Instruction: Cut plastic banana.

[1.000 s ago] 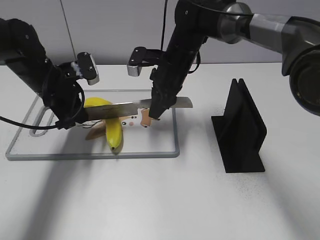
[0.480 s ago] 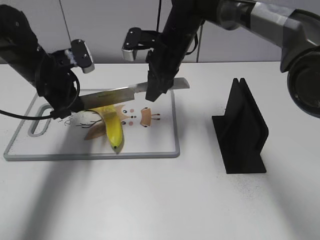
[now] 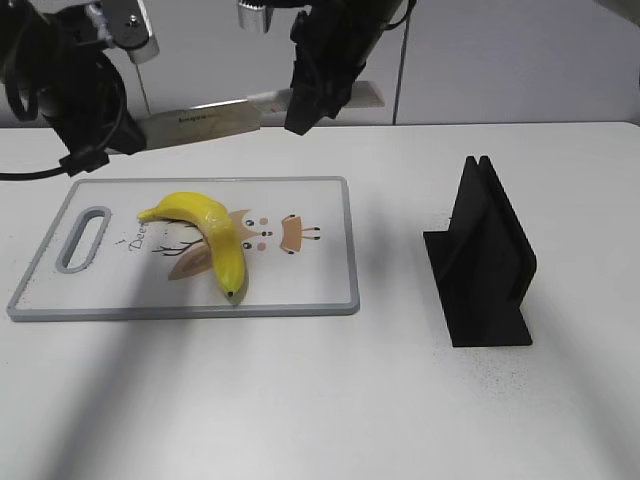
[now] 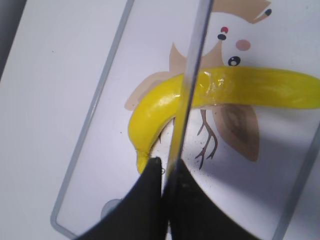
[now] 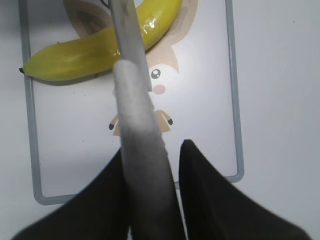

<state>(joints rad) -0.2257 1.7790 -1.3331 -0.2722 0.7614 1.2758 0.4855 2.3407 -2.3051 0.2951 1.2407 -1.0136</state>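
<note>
Here, left to right:
Left gripper (image 3: 95,150): raised above the cutting board (image 3: 330,300), fingers pinched on the knife (image 3: 215,118) blade tip.
Plastic banana (image 3: 212,240): whole, lying on the board's printed deer (dark tip toward the near edge).
Right gripper (image 3: 305,105): closed around the knife handle, blade level, well above the banana.
Black knife stand (image 3: 485,260): right, on the table.

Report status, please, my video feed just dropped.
Both grippers hold the knife high above the board: left gripper at the blade, right gripper on the handle. Banana whole on the cutting board. Nothing in the way.
</note>
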